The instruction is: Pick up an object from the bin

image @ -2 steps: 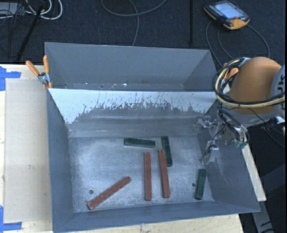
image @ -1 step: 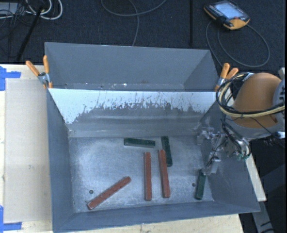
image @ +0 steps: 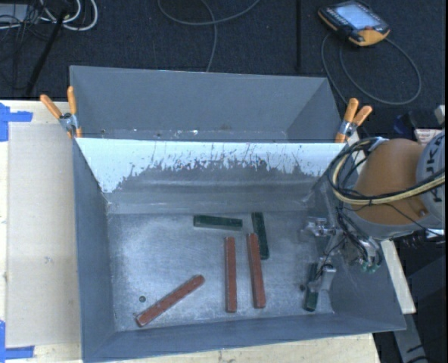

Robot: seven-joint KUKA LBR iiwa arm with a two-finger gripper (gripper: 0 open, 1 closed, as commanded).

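Presently low by grey bin's right wall: gripper, opening and hold impossible to tell. Just left, upright reddish-brown bar; above that, short dark green bar. Best centre over one bar, straddling its narrow width.

We see the arm reach in from the right, its rounded orange wrist cover ringed by looping black and yellow cables. Below it, the gripper hangs low, pointing down and slightly leftward.
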